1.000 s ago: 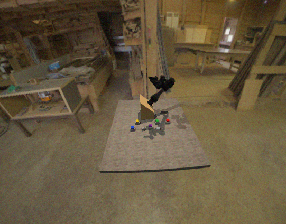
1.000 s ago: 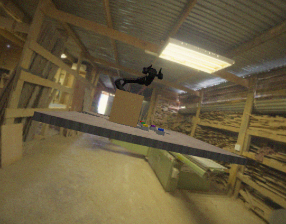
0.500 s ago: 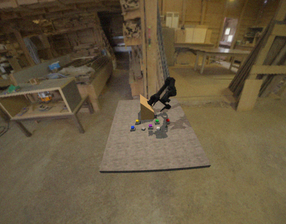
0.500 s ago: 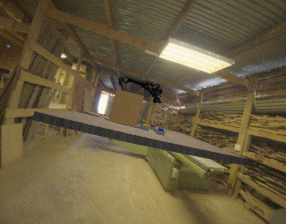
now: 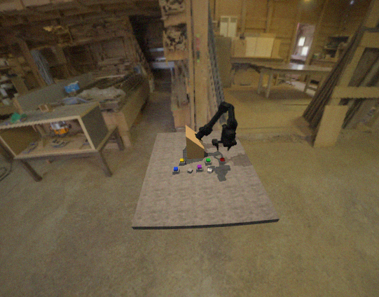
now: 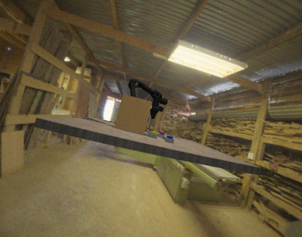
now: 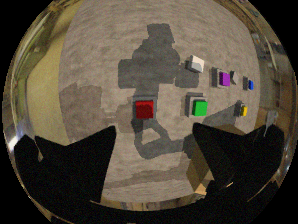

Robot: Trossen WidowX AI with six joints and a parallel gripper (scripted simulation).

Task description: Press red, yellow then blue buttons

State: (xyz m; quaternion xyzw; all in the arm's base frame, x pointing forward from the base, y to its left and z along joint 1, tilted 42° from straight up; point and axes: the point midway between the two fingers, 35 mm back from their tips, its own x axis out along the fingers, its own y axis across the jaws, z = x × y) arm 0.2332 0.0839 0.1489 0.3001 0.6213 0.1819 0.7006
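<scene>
Red button (image 7: 144, 110) sits on the table below, centred between the wide, empty jaws.

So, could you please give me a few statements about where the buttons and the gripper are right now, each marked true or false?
1. The gripper is open and holds nothing. True.
2. The fingers are pressing the red button. False: they hang above it, apart.
3. The green button sits beside the red one. True.
4. The blue button is next to the red one. False: it is at the far end of the group.
5. A tan wedge block stands behind the yellow button. True.
</scene>
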